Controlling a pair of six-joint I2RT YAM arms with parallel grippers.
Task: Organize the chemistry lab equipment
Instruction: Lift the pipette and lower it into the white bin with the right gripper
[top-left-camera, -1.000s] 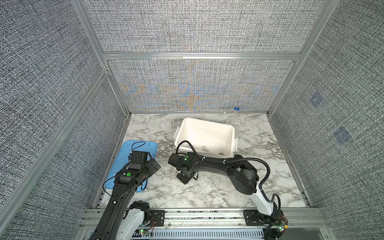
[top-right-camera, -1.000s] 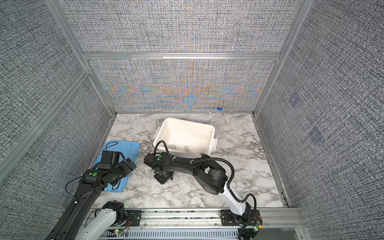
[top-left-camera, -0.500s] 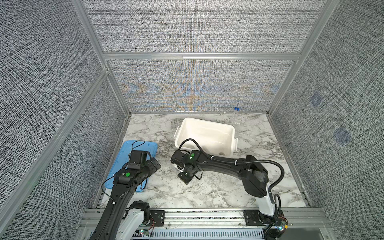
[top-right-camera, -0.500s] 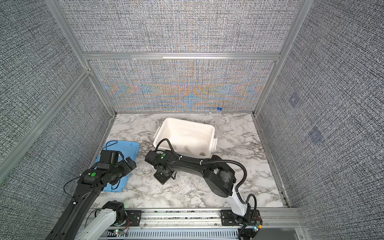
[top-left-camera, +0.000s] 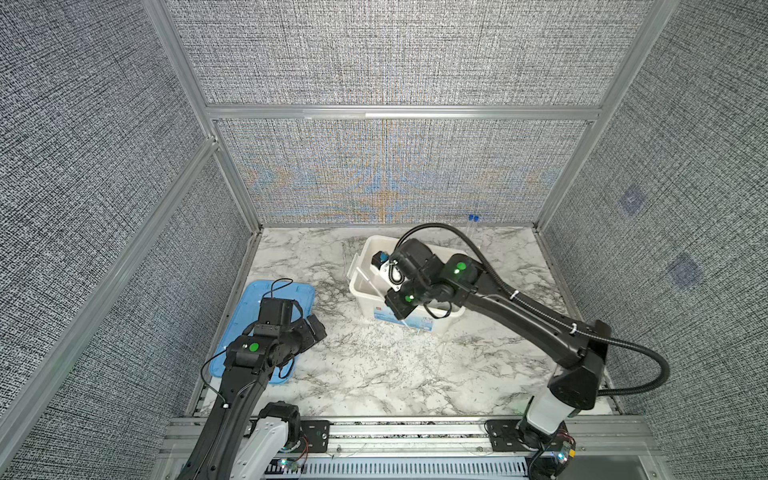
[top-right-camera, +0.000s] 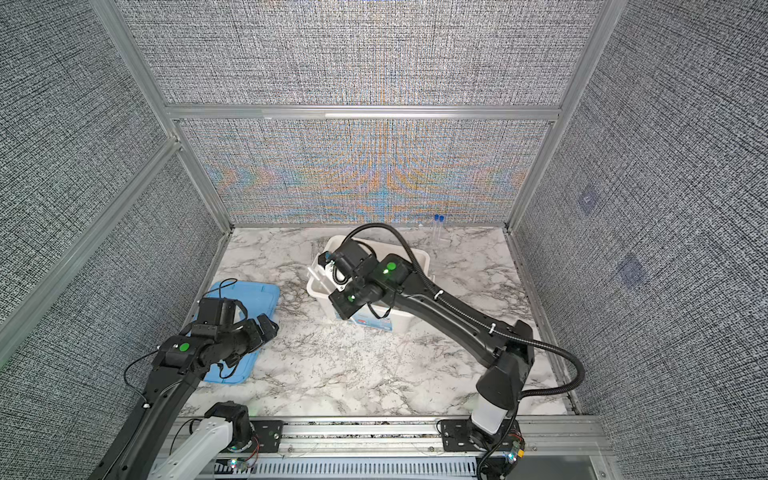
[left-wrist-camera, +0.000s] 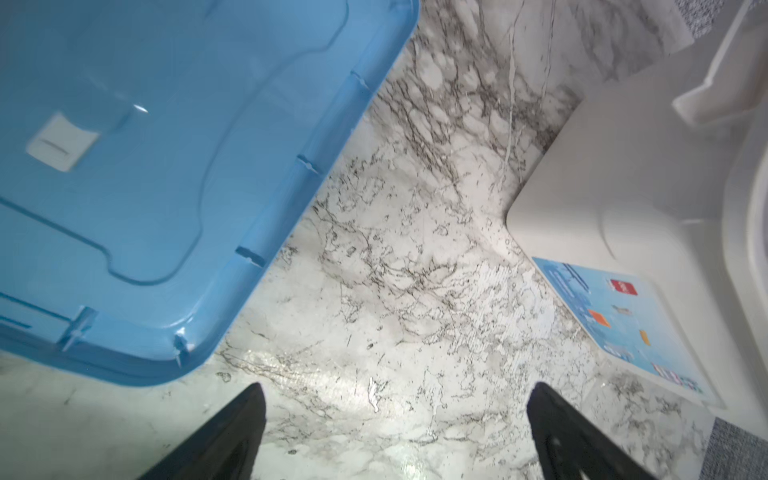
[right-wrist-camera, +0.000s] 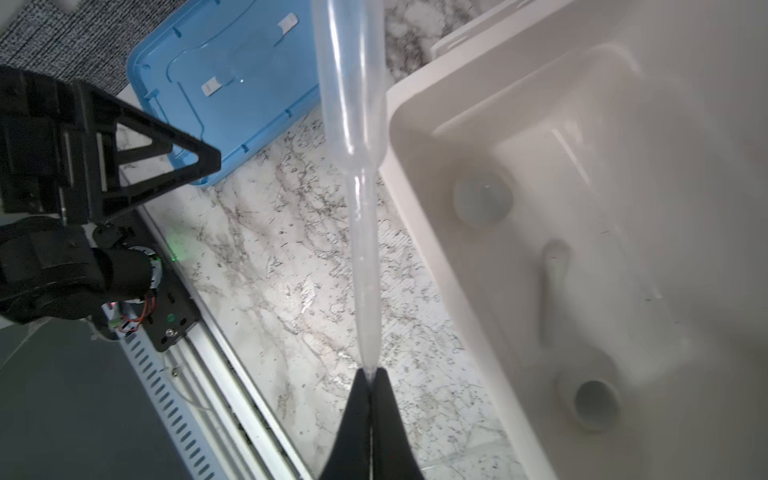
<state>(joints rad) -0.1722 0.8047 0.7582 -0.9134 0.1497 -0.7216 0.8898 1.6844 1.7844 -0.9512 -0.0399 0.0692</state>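
Your right gripper (right-wrist-camera: 370, 376) pinches a clear plastic pipette (right-wrist-camera: 353, 104) by its thin tip at the rim of the white tub (right-wrist-camera: 415, 137). A pestle (right-wrist-camera: 552, 282) and a small round dish (right-wrist-camera: 482, 199) lie inside. Your left gripper (left-wrist-camera: 395, 399) hangs spread over the marble tabletop (left-wrist-camera: 415, 270) beside the blue lid (left-wrist-camera: 166, 166). The tub's blue sticker (left-wrist-camera: 615, 324) is too blurred to read.

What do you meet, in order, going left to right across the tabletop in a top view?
In order: light-blue lid → left gripper → white tub → two blue-capped tubes. Left out: the right gripper and its clear pipette, which overlap the tub.
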